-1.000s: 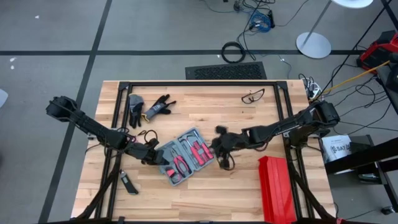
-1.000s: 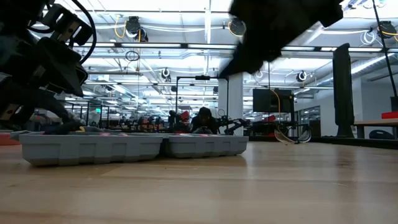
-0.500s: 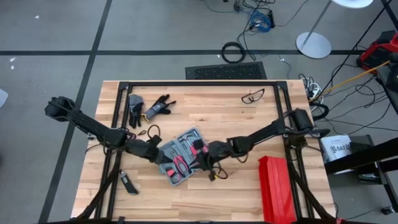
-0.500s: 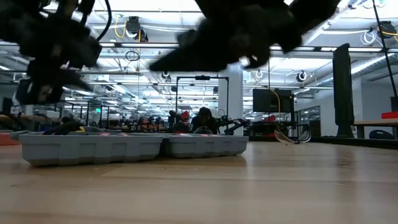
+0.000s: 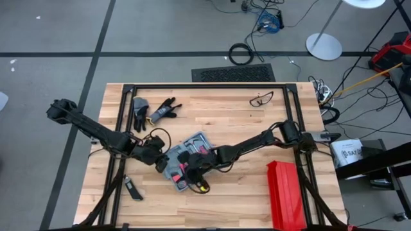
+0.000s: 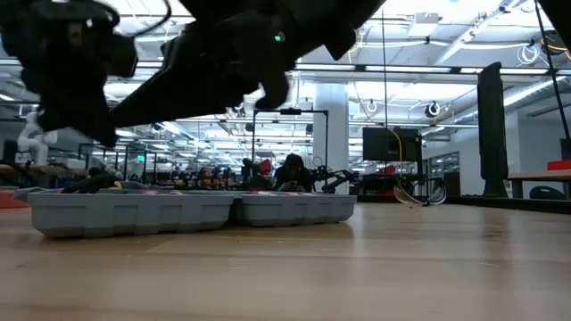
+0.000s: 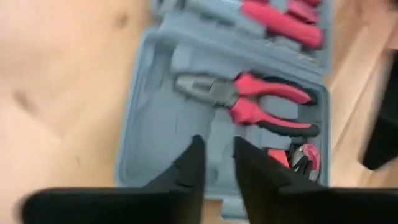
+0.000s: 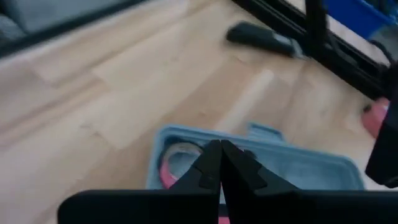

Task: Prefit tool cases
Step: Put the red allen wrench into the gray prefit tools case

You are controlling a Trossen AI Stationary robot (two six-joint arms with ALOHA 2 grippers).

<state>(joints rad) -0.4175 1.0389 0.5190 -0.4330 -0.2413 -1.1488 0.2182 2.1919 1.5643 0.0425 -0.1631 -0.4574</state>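
Presently: tool case [image 5: 182,163], open, mid-worktop; rigid, probably weighty; grasp its rim. Left gripper [image 7: 214,163] slightly parted, right gripper [image 8: 219,163] closed, both empty.

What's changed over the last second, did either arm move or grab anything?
The right tool swept leftward from beside the open tool case to over its near half and shut its fingers, empty. The left tool edged onto the case's left edge, its fingers narrowing. The case, red box and gloves stayed put.

One camera looks straight down, one level across the tabletop, two ride the wrists; all share the open tool case [image 5: 186,159].
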